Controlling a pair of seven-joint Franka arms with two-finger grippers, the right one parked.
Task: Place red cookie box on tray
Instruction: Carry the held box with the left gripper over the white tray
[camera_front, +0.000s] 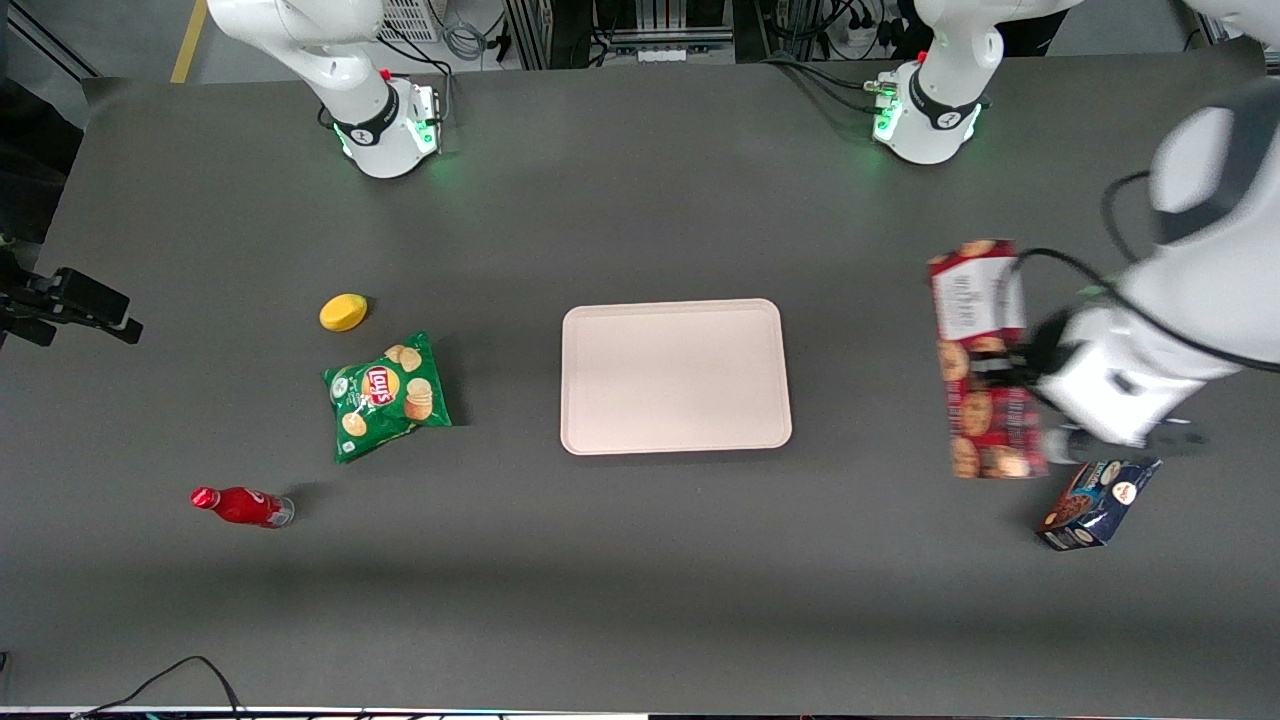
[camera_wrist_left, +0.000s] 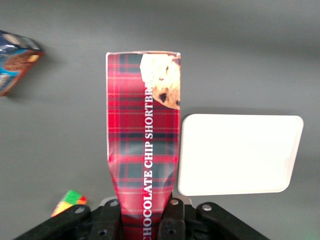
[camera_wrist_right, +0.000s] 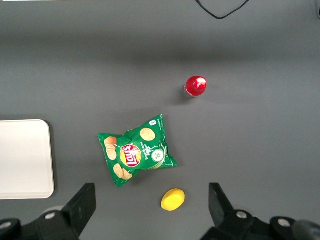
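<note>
chips bag (camera_front: 387, 396) | yellow lemon (camera_front: 343, 312) | red bottle (camera_front: 241, 506) | blue cookie package (camera_front: 1097, 503)

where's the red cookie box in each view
Front view: red cookie box held in the gripper, toward the working arm's end, beside the tray.
Left wrist view: box clamped in the gripper, beside the tray.
Right wrist view: not visible.
Shared landmark: tray.

The red cookie box (camera_wrist_left: 144, 145) runs off the picture's edge where the hand (camera_wrist_left: 145, 220) squeezes it. The blue cookie pack (camera_wrist_left: 15, 57) is cut off too. The tray (camera_wrist_right: 22, 159) is fully in view.
</note>
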